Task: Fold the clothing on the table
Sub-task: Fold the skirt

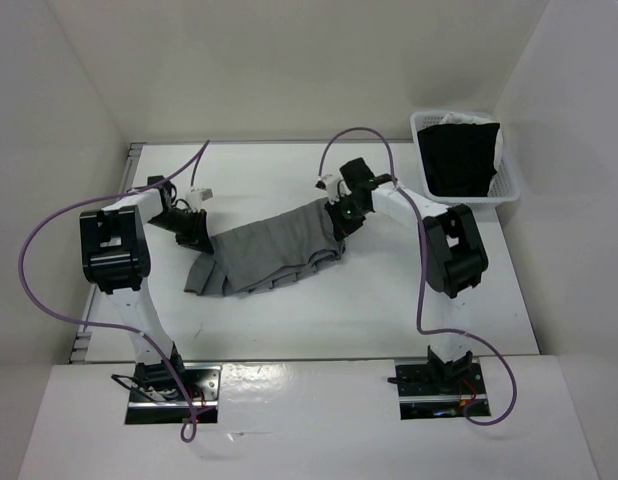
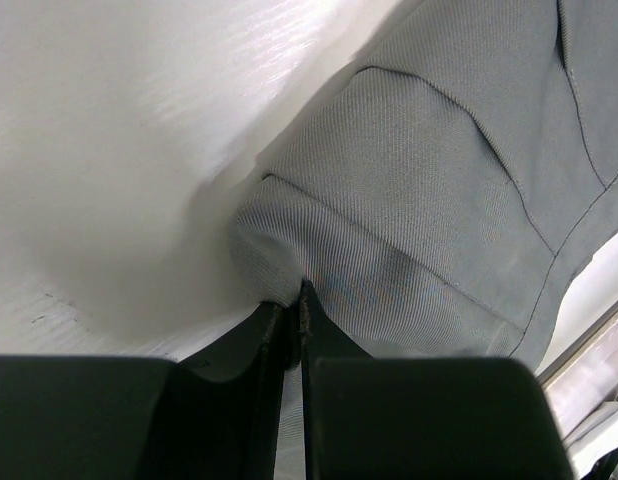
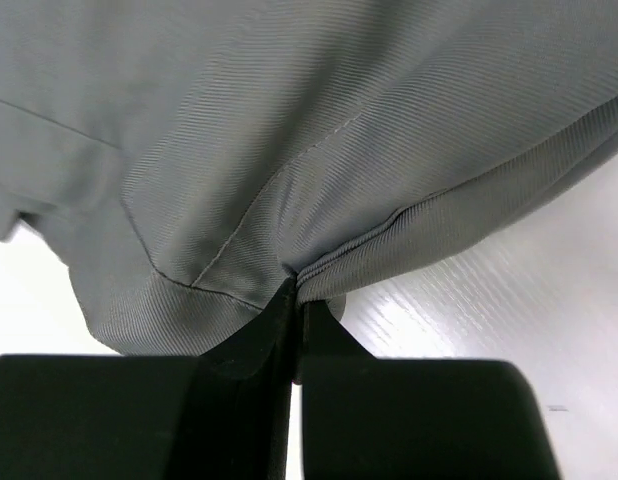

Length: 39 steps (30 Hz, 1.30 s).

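Firmly, skirt in left pincer, right pincer

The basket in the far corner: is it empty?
No, the basket holds a black garment that fills most of it.

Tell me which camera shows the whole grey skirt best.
The top external view: it shows the grey skirt whole, strung between the left claw and right claw. Each wrist view shows only a close patch of fabric pinched in its claw.
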### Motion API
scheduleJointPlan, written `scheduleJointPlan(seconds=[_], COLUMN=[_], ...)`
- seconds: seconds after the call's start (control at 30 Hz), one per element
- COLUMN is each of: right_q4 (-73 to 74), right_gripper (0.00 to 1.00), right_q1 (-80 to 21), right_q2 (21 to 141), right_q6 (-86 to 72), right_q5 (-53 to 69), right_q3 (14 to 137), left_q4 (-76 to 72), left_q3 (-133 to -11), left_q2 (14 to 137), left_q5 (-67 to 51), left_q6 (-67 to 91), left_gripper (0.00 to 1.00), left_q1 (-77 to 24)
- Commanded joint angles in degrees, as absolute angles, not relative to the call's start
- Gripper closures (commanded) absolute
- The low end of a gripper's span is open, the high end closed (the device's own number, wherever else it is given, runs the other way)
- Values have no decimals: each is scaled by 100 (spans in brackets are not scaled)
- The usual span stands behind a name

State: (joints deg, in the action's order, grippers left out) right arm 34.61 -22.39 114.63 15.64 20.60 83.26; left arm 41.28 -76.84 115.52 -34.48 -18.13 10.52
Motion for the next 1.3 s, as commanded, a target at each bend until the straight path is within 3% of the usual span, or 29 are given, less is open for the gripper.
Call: scheduleJointPlan(seconds=[0.0, 0.33, 0.53, 0.83, 1.27], right_q4=[3577, 3551, 3498, 3797, 4043], right_gripper=[100, 100, 100, 100, 100], right_q1=[-2724, -3392, -4059, -5052, -5668], right_q2=[10846, 10670, 10608, 11407, 12129], right_q6=[1424, 1731, 1793, 1635, 1433], right_q5=[1103, -711, -984, -984, -747], right_q3=[8929, 9343, 9412, 10519, 11337], left_q4=[4263, 4315, 4368, 4368, 4368], left_q3=[-7708, -7708, -7822, -7770, -7770], left_q2=[11716, 11663, 11725, 11777, 11777], left_q5=[-3551, -3551, -3604, -3604, -3709], left_q6=[-2065, -2065, -2065, -2013, -2013], left_gripper=[86, 86, 86, 86, 86], left_q1=[1081, 1081, 1081, 1081, 1081])
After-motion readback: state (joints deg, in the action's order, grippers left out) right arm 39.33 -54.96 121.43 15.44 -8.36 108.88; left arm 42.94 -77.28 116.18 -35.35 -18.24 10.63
